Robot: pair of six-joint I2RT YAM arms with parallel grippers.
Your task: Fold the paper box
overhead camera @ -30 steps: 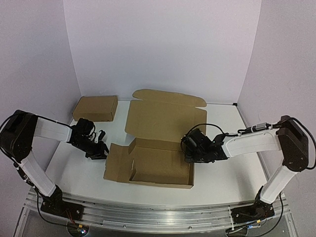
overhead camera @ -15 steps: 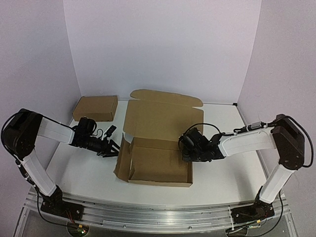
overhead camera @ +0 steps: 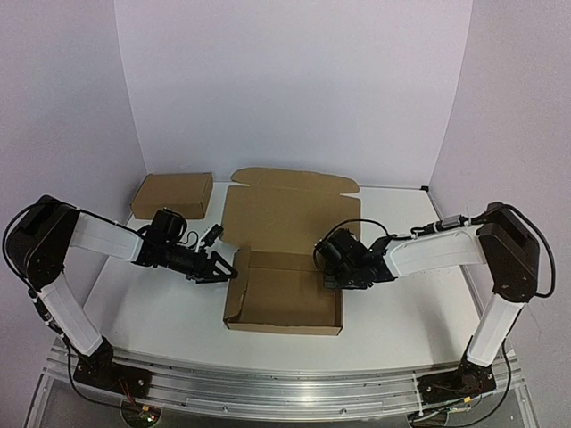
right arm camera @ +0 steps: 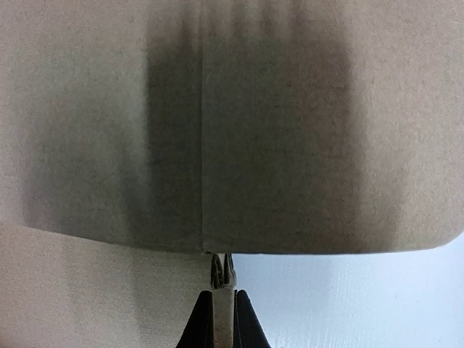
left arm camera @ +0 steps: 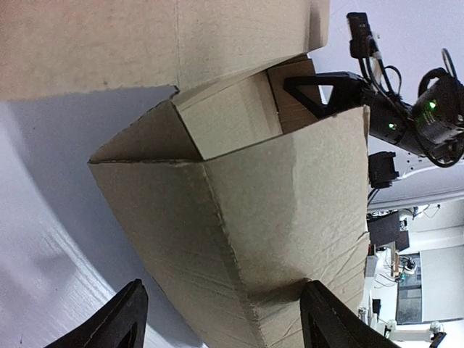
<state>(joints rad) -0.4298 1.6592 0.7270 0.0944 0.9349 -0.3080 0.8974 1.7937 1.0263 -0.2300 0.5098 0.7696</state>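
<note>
The paper box [overhead camera: 285, 294] sits mid-surface [overhead camera: 152, 308], tray long axis running left to right, with its lid lying flat and pointing at the far wall. I count one such box and one smaller plain box [overhead camera: 173, 194] at far left. My left tool [overhead camera: 225, 267] is spread wide, facing the raised left wall. My right tool [overhead camera: 332, 280] pinches the right wall.

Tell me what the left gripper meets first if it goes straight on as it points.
Most likely the raised left side flap of the paper box: the left gripper, open, points straight at it, and the left wrist view shows that cardboard close ahead between the fingers.
</note>
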